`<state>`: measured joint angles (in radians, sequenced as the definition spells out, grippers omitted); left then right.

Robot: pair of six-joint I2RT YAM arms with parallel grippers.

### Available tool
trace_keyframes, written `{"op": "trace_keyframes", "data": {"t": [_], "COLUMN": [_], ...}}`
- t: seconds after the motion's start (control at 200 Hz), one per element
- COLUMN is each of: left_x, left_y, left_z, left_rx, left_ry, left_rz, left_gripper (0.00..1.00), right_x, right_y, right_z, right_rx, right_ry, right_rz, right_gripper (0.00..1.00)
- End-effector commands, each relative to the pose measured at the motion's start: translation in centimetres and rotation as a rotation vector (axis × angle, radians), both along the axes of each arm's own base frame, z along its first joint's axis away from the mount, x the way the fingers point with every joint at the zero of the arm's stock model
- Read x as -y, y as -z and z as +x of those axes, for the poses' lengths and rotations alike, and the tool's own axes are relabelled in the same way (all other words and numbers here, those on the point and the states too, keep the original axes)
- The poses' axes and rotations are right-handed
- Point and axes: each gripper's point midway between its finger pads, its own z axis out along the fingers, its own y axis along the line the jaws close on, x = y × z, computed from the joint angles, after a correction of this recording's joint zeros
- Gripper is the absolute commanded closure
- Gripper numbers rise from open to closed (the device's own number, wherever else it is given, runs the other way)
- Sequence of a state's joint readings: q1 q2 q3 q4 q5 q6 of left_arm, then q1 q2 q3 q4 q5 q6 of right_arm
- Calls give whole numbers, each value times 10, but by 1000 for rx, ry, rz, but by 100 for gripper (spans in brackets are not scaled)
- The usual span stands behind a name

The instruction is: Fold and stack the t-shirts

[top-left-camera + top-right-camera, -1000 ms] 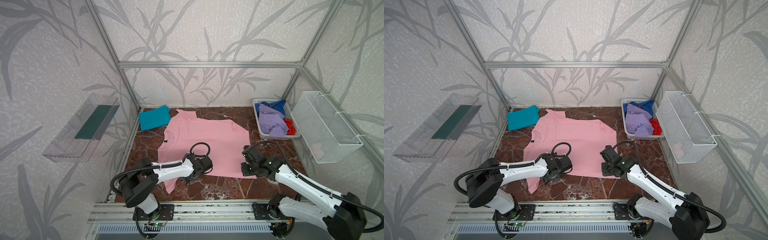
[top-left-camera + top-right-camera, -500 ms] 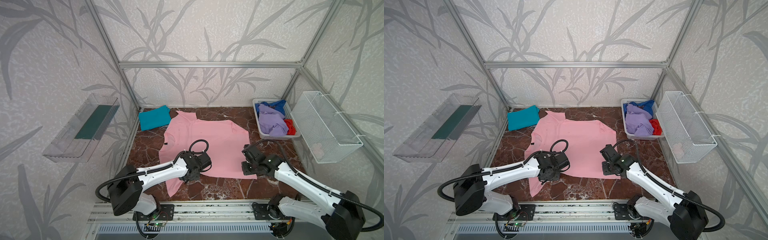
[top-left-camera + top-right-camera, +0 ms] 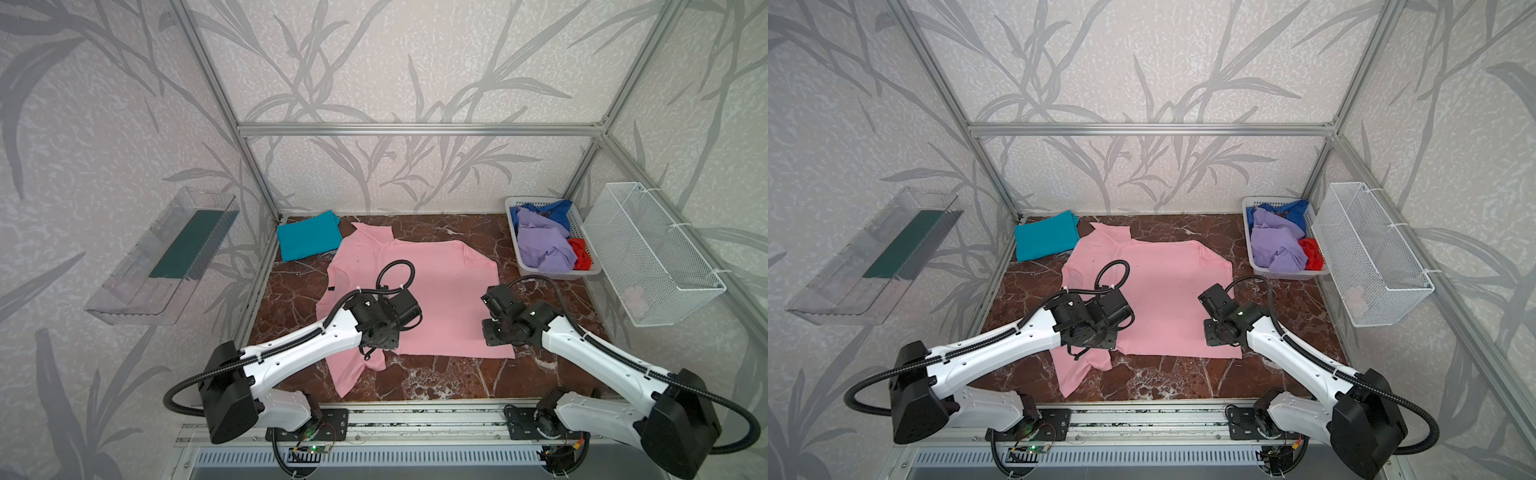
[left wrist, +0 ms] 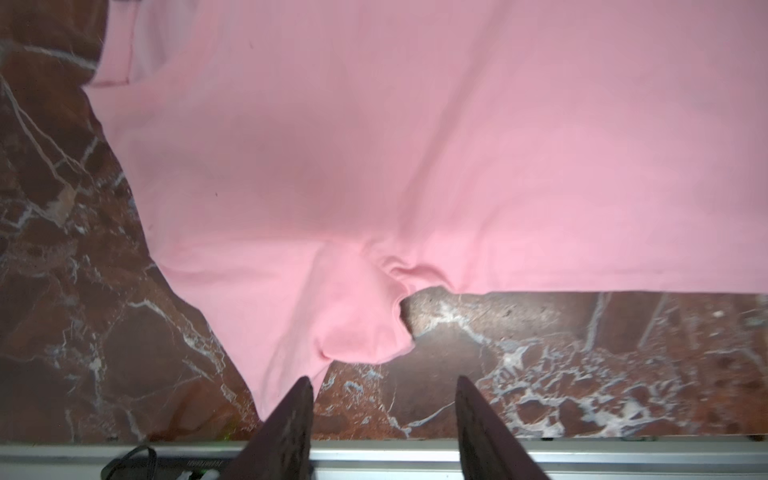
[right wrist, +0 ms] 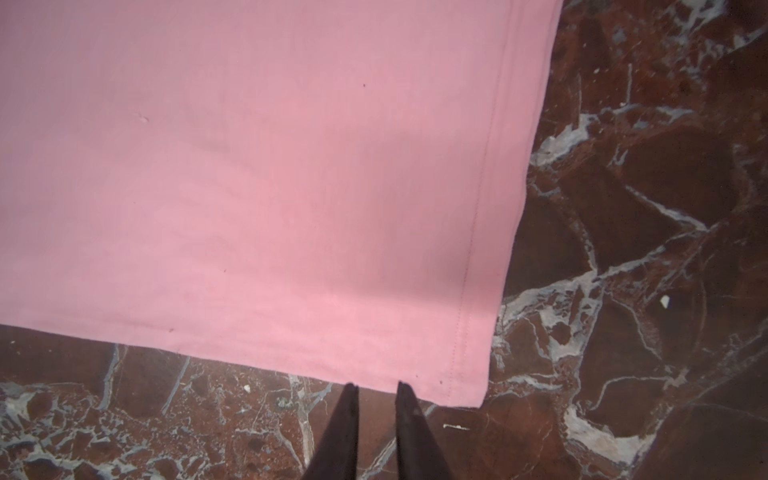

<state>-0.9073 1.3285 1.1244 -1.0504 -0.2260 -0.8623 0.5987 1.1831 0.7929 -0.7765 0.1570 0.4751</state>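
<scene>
A dark red marble table [image 3: 457, 374] sits inside an aluminium frame [image 3: 415, 129] with leaf-patterned walls [image 3: 415, 62]. The pink t-shirt [image 3: 449, 291] lies spread flat mid-table, smooth except for a bunched sleeve at its near left. A folded teal t-shirt [image 3: 307, 237] lies in the far left corner.

The white slotted basket [image 3: 557, 274] at far right holds crumpled lavender [image 3: 540, 245], blue [image 3: 557, 210] and red [image 3: 582, 257] t-shirts. A wire basket [image 3: 652, 257] hangs on the right wall. A clear tray [image 3: 124, 299] with a green sheet hangs on the left wall.

The left gripper [image 4: 383, 380] hovers by the bunched sleeve, fingers wide apart and empty. The right gripper [image 5: 378, 386] is at the near right hem corner, fingers slightly parted, holding nothing.
</scene>
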Motion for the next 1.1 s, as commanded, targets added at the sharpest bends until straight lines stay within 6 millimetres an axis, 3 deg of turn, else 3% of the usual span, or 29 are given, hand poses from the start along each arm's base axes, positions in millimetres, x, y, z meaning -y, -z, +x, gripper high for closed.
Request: {"op": "trace_keyframes", "data": {"t": [0.0, 0.125, 0.325, 0.44, 0.62, 0.765, 0.875, 0.995, 1.095], "left_x": [-16, -22, -21, -30, -38, -51, -59, -64, -74], "left_y": [-10, -9, 6, 0, -20, -23, -15, 10, 33], "left_z": [33, 70, 118, 155, 233, 296, 343, 387, 414], "left_rx": [86, 143, 139, 165, 214, 256, 282, 277, 266], "left_ry": [-51, -103, -141, -169, -180, -196, -195, -186, -201], "left_rz": [-10, -25, -60, -66, -63, -24, 12, 22, 27], "left_gripper": [44, 42, 41, 38, 36, 36, 36, 39, 39], "right_x": [-2, -4, -10, -12, -21, -12, -11, -18, -24], "right_y": [-7, 2, 26, 19, -29, -42, -36, -18, -1], "right_z": [17, 25, 23, 38, 100, 157, 199, 234, 256], "right_rx": [36, 20, -67, -19, 156, 195, 203, 185, 148], "right_ry": [5, 21, 33, 35, 18, 80, 85, 49, 38], "right_rz": [-11, -31, -39, -49, -77, -59, -80, -138, -155], "right_gripper": [70, 59, 51, 44, 37, 37, 41, 63, 64]}}
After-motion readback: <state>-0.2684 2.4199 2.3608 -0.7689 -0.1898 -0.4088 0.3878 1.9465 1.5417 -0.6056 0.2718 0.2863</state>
